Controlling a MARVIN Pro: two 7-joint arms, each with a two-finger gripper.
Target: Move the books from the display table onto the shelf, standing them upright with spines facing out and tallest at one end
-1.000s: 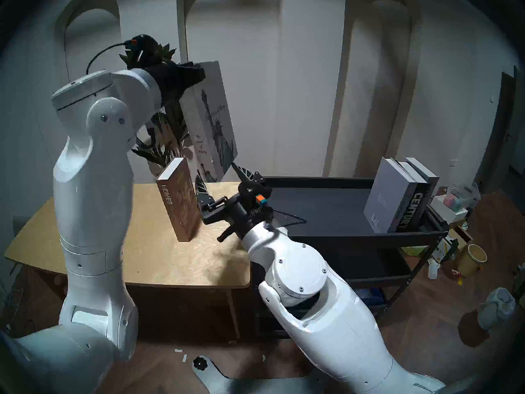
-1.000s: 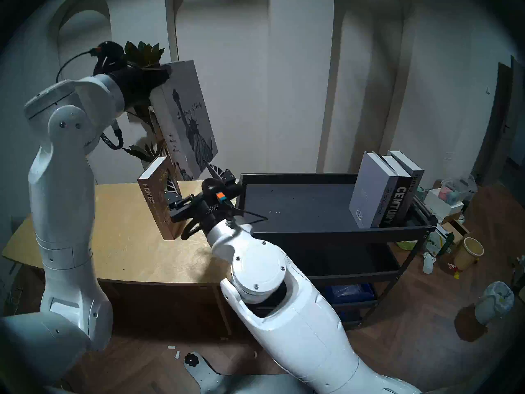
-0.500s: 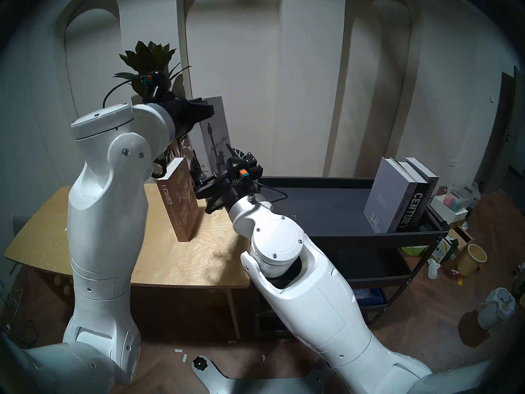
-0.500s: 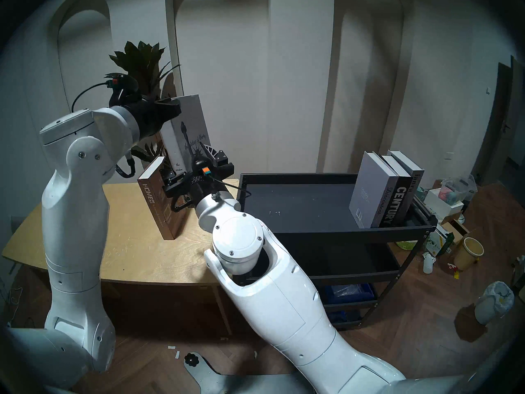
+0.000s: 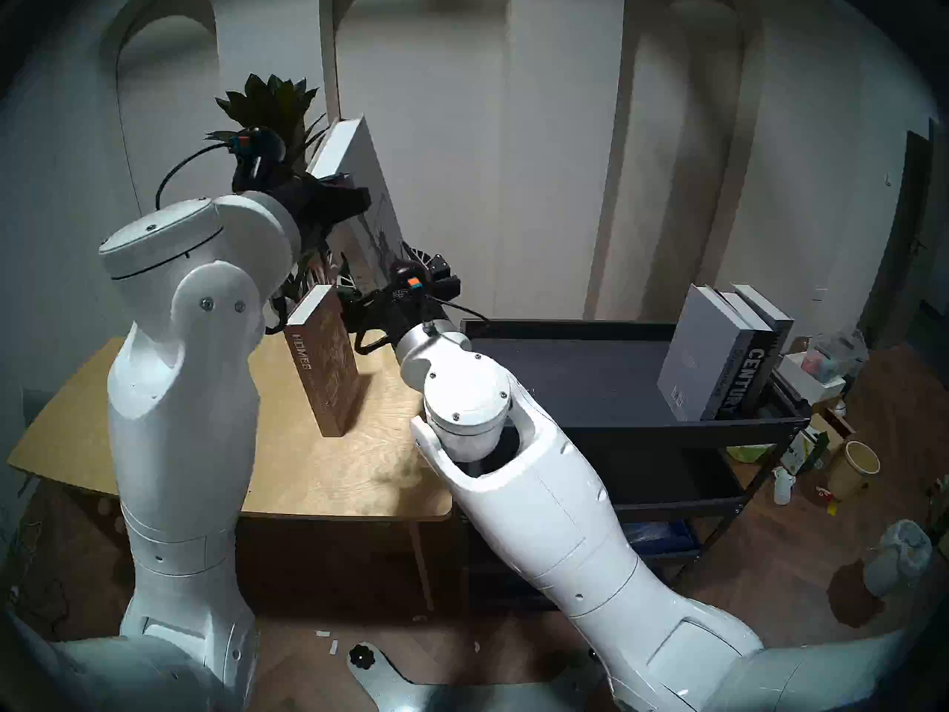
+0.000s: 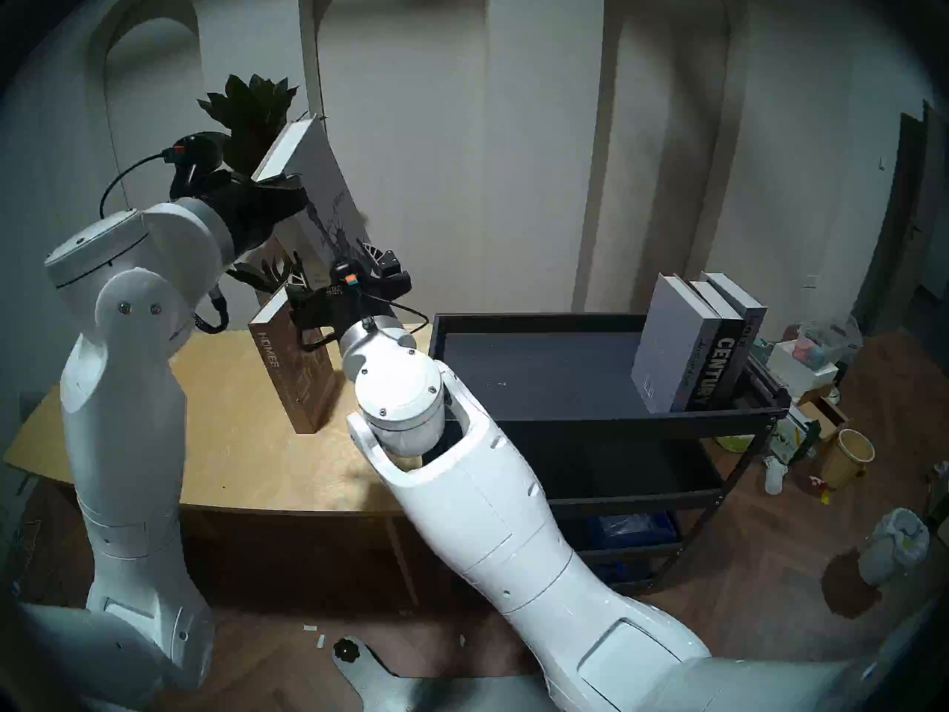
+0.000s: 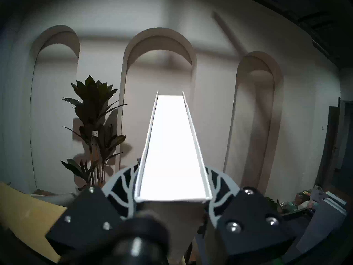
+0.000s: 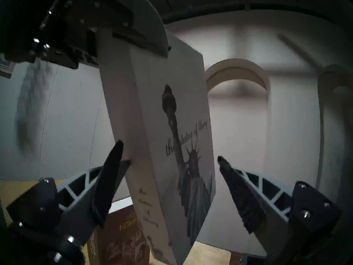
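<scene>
My left gripper (image 5: 349,200) is shut on the white Statue of Liberty book (image 5: 367,156), holding it tilted in the air above the back of the display table (image 5: 318,469). In the left wrist view the book's page edge (image 7: 172,153) runs away between the fingers. My right gripper (image 8: 170,149) is open and straddles the book's lower part (image 8: 172,125), its left finger close to the spine. The brown HOMES book (image 5: 328,372) stands upright on the table. On the shelf (image 5: 590,377), three books stand upright at the right end, including grey Discontent (image 5: 703,356) and black CENTURY (image 5: 750,382).
A potted plant (image 5: 272,104) stands behind the table, close to the raised book. The shelf has lower tiers. Right of it, the floor holds boxes, a yellow bucket (image 5: 857,469) and a bin (image 5: 898,557).
The left arm lowered the white book, then tipped it so its page edge faces up. The right gripper rose from the table's right edge to straddle the book's lower part, still open.
</scene>
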